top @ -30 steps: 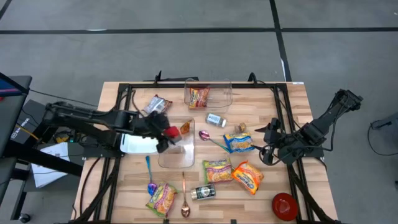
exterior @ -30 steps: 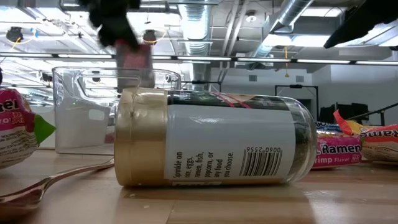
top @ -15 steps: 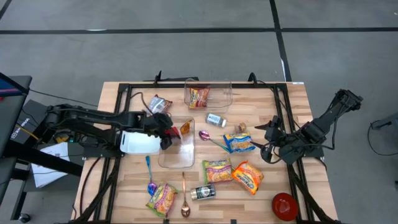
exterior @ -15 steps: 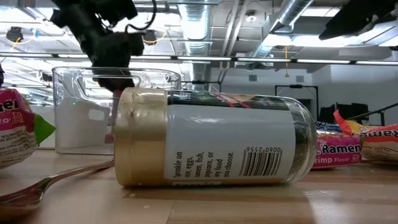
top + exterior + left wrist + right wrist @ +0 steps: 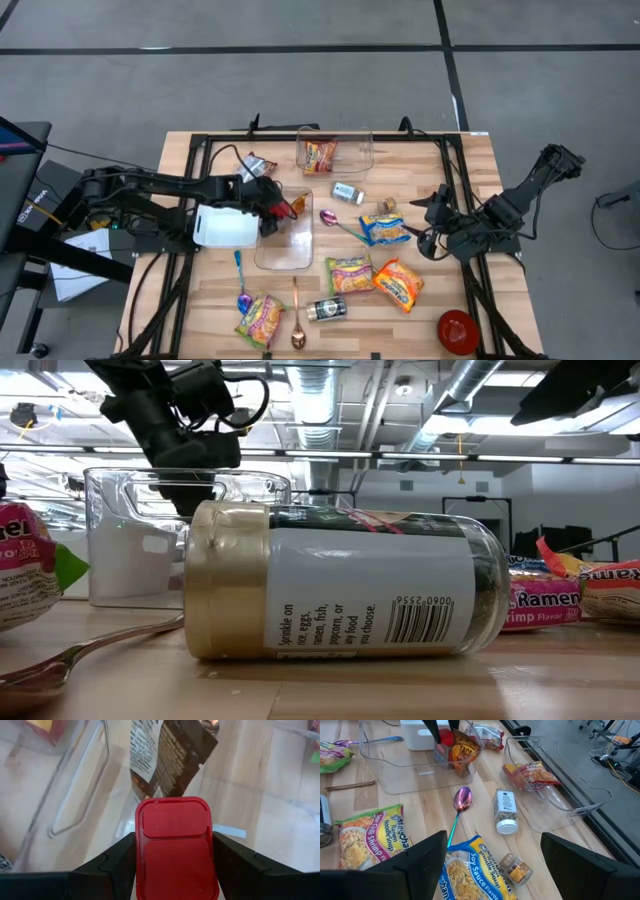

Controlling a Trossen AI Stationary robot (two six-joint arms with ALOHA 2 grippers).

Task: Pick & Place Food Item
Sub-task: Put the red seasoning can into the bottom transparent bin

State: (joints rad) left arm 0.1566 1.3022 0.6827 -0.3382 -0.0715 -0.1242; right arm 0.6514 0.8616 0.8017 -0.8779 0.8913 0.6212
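Observation:
My left gripper (image 5: 270,205) is shut on a red-lidded jar (image 5: 175,845) and reaches into the far end of a clear container (image 5: 285,240). There the jar stands beside a taco seasoning packet (image 5: 462,750). The low view shows this gripper (image 5: 195,470) dipping behind the container's wall (image 5: 120,540). My right gripper (image 5: 490,865) hangs open above the table's right side (image 5: 430,238), with nothing between its fingers. My left gripper pinches the jar at its lid end, one finger on each side of the red lid (image 5: 142,845). The fingers slant down from the table's left side, and the lid faces back toward the wrist. The jar hangs inside the container; I cannot tell whether its base touches the floor.
A second clear container (image 5: 350,150) at the far edge holds a ramen packet. Ramen packets (image 5: 385,228), spoons (image 5: 340,225), a small spice jar (image 5: 347,192) and a lying jar (image 5: 327,309) lie scattered. A white box (image 5: 225,228) sits left of the container, a red bowl (image 5: 457,330) at the near right.
My left gripper has sunk with the red-lidded jar from above the clear container down into its far end, beside the taco packet, rolling a little as it went. Its fingers have stayed shut on the jar.

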